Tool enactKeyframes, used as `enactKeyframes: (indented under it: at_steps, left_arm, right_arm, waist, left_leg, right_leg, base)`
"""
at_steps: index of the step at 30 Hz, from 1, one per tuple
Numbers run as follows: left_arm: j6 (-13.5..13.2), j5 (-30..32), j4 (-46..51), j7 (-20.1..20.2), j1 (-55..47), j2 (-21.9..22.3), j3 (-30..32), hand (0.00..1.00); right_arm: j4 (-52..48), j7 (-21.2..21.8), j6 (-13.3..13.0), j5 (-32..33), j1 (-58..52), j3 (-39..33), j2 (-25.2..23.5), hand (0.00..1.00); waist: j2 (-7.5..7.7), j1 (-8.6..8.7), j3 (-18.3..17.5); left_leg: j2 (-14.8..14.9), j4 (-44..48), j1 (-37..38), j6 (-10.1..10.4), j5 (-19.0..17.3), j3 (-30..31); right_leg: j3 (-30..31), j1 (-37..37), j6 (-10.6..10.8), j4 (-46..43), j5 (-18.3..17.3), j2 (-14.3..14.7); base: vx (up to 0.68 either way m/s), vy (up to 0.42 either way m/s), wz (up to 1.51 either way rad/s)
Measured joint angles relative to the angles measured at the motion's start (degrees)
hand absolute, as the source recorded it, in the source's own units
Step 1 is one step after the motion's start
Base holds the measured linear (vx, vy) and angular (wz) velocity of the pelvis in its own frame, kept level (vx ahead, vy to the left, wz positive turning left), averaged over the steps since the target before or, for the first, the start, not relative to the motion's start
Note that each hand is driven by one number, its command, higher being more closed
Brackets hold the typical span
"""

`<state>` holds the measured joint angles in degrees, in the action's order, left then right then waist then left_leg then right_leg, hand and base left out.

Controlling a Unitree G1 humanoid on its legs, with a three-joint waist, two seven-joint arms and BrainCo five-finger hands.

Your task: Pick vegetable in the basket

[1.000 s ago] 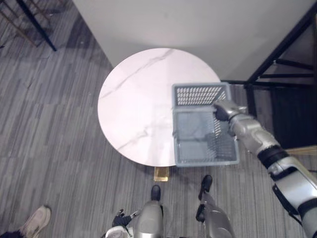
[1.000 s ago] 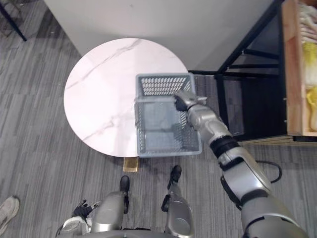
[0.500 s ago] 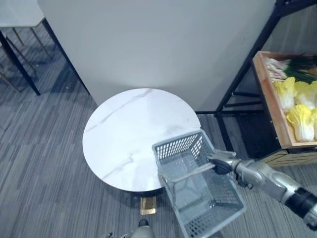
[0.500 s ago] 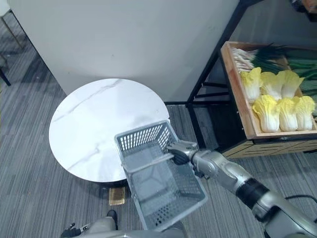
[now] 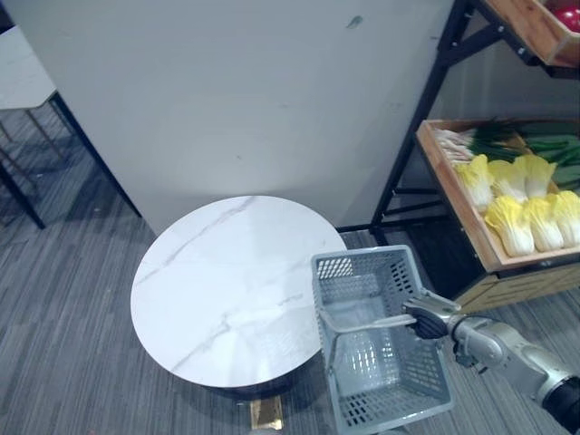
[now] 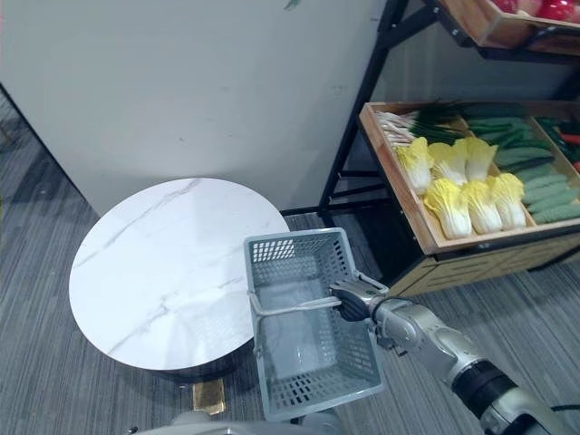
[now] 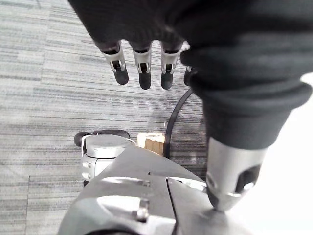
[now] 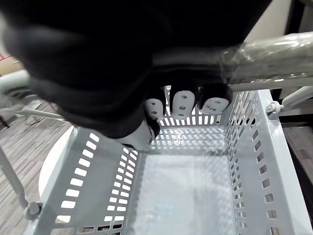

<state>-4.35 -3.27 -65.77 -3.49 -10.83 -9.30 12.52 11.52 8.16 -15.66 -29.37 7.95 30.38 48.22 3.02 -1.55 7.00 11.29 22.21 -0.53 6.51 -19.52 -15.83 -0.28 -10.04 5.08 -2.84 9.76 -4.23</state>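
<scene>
Here, you see the vegetables lying in a wooden crate [image 6: 489, 237] on the black rack [image 6: 360, 118] to the robot's right, well apart from both hands. Yellow-green cabbages [image 6: 467, 195] fill the crate's near part. Green onions [image 6: 426, 118] lie behind the cabbages, and cucumbers [image 6: 535, 172] lie on their far side from the robot.

Note the right hand [image 6: 353, 302], which reaches forward between the round marble table [image 6: 154, 263] and the crate. Its fingers are curled tightly round the handle [image 6: 290, 308] of the grey perforated basket [image 6: 295, 250]. The right wrist view confirms this grip: the dark fingers [image 8: 183, 100] wrap under the bar and point down into the basket's interior. The basket hangs from that handle just beside the table's right edge, upright, with its slotted walls and flat floor in view beneath the hand. The crate's near corner stands close to the basket's right wall, though you cannot tell whether they touch.

Observe also the left hand [image 7: 143, 68], seen in its own wrist view. Its fingers hang straight and relaxed over the striped carpet [image 7: 44, 88], holding nothing. A pale partition [image 6: 181, 91] stands behind the table.
</scene>
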Motion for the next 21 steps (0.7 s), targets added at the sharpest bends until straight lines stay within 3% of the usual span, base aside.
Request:
enactKeyframes:
  at_steps: [2,3,4,5,6,7,8,9,10,14,15,16,17,18,21]
  left_arm:
    - [-0.1,0.0,0.1,-0.1,0.4,-0.4,-1.0,0.00]
    - [-0.1,0.2,0.1,-0.1,0.7,-1.1,-1.6,0.00]
    - [-0.1,0.3,0.1,-0.1,0.8,-1.6,-1.8,0.00]
    - [-0.1,2.0,-0.3,-0.1,1.1,-1.6,-2.2,0.00]
    - [-0.1,2.5,-0.4,-0.2,1.3,-1.4,-2.7,0.00]
    - [0.0,3.7,-0.4,-0.1,1.3,-0.9,-3.4,0.00]
    - [0.0,4.1,-0.3,-0.2,0.9,-1.0,-4.1,0.00]
    - [0.0,4.1,-0.3,-0.2,0.5,-1.6,-5.5,0.00]
    - [0.0,4.2,-0.3,-0.2,0.5,-2.2,-6.6,0.00]
    - [0.1,4.3,-0.5,-0.2,0.3,-2.3,-6.9,0.00]
    - [0.2,4.3,-1.4,-0.3,0.6,-2.4,-7.3,0.00]
    - [0.2,4.3,-1.8,-0.3,0.7,-2.3,-7.5,0.00]
    - [0.5,4.5,-2.6,-0.3,1.1,-2.2,-7.9,0.00]
    - [0.8,4.6,-2.8,-0.3,1.6,-2.2,-8.2,0.00]
    - [0.7,4.7,-3.1,-0.6,2.5,-2.8,-8.2,0.00]
  right_arm:
    - [-0.2,-0.7,0.1,-1.6,-1.5,-2.2,0.0,1.00]
    - [-0.9,-1.2,0.5,-2.3,-2.5,-3.5,0.0,1.00]
    - [-1.3,-1.5,0.8,-2.4,-2.7,-3.6,-0.1,1.00]
    - [-1.8,-1.6,1.2,-2.8,-2.5,-3.7,-0.1,1.00]
    - [-1.8,-2.1,1.4,-2.9,-1.9,-3.7,-0.1,1.00]
    - [-1.7,-3.1,1.6,-3.0,-0.6,-4.8,-0.3,1.00]
    - [-1.3,-3.2,1.5,-3.1,-0.2,-5.0,-0.4,1.00]
    - [-0.7,-3.2,1.2,-3.3,-0.3,-5.0,-0.8,1.00]
    - [0.4,-3.2,0.9,-4.2,0.3,-5.0,-1.8,1.00]
    - [1.5,-3.0,0.1,-6.8,1.3,-4.8,-4.3,1.00]
    - [1.9,-3.1,0.2,-6.8,1.3,-4.8,-5.0,1.00]
    - [2.0,-3.1,0.3,-6.8,1.3,-4.8,-5.0,1.00]
    - [2.4,-3.6,0.5,-7.0,1.3,-4.8,-5.2,1.00]
    - [2.5,-4.0,0.9,-8.1,0.8,-5.3,-5.3,1.00]
    - [2.3,-4.1,2.0,-9.6,-3.7,-6.9,-5.3,1.00]
  waist:
    - [0.06,0.24,0.0]
    - [1.09,0.73,0.3]
    - [1.48,1.01,0.3]
    - [0.96,1.09,1.0]
    - [-0.20,1.13,1.6]
    - [-1.77,1.53,2.3]
    - [-1.79,1.58,2.4]
    - [-1.76,1.34,2.3]
    - [-0.74,0.47,1.5]
    - [-1.35,-0.50,1.2]
    - [-1.51,-0.39,0.7]
    - [-1.74,-0.41,0.6]
    - [-2.33,-0.28,0.0]
    - [-2.96,-0.01,-0.2]
    - [-3.05,1.50,-0.4]
  left_leg:
    - [-0.2,4.1,-2.4,-1.3,-2.3,-2.5]
    - [-1.0,6.3,-4.4,-3.2,-3.5,-4.7]
    - [-1.8,6.2,-4.4,-3.9,-3.2,-6.4]
    - [-1.4,4.7,-4.4,-5.5,-1.9,-9.9]
    - [-0.4,3.9,-4.2,-5.4,-1.2,-11.6]
    - [0.5,2.6,-3.5,-5.5,-0.2,-13.7]
    - [0.5,1.0,-1.5,-5.8,0.4,-15.6]
    - [0.7,0.7,-0.6,-5.8,0.6,-17.3]
    - [1.3,0.4,0.2,-5.7,0.7,-20.2]
    - [4.6,0.1,0.2,-4.0,2.2,-28.4]
    - [5.3,-0.3,0.2,-3.2,3.2,-31.5]
    - [5.4,-0.6,0.2,-3.1,3.7,-32.0]
    - [5.4,-3.2,0.6,-2.6,5.6,-34.3]
    - [5.8,-4.9,1.1,-2.2,7.1,-35.9]
    - [6.6,-5.5,4.0,-2.3,10.7,-37.0]
  right_leg:
    - [3.1,-2.4,1.6,-0.2,1.2,0.0]
    - [5.0,-4.6,2.4,0.4,2.9,-0.7]
    - [6.0,-4.8,2.8,2.0,4.0,-1.4]
    - [-0.1,-6.7,-1.9,0.6,-2.8,-3.5]
    - [-4.4,-9.5,-5.7,-4.9,-4.7,-4.1]
    - [-11.7,-12.9,-9.1,-19.6,-7.1,-5.8]
    - [-16.7,-11.3,-11.0,-29.8,-8.9,-8.6]
    - [-19.3,-9.1,-10.9,-32.8,-13.3,-10.1]
    - [-21.9,-6.3,-10.4,-33.8,-17.4,-11.2]
    - [-26.8,-3.5,-9.6,-29.4,-18.2,-13.2]
    - [-28.4,-3.4,-6.4,-23.5,-17.3,-11.1]
    - [-28.3,-3.4,-5.9,-21.8,-16.9,-10.4]
    - [-27.5,-1.9,-3.7,-14.3,-15.3,-7.0]
    - [-27.0,-1.1,-4.0,-9.1,-13.0,-4.5]
    - [-24.3,3.3,-5.0,-1.3,-9.9,-0.5]
  base:
    - [-0.17,0.174,-0.75]
    - [-0.22,0.169,-0.82]
    - [-0.29,0.156,-0.91]
    - [-0.19,0.087,-0.84]
    - [-0.26,0.151,-1.09]
    - [-0.15,0.145,-1.05]
    - [-0.15,0.148,-1.03]
    - [-0.03,0.028,-1.07]
    - [-0.01,-0.038,-0.99]
    - [-0.01,-0.101,-1.27]
    - [0.00,-0.172,-1.21]
    - [0.02,-0.204,-1.37]
    - [0.02,-0.228,-1.13]
    - [0.02,-0.223,-1.11]
    - [0.02,-0.199,-0.64]
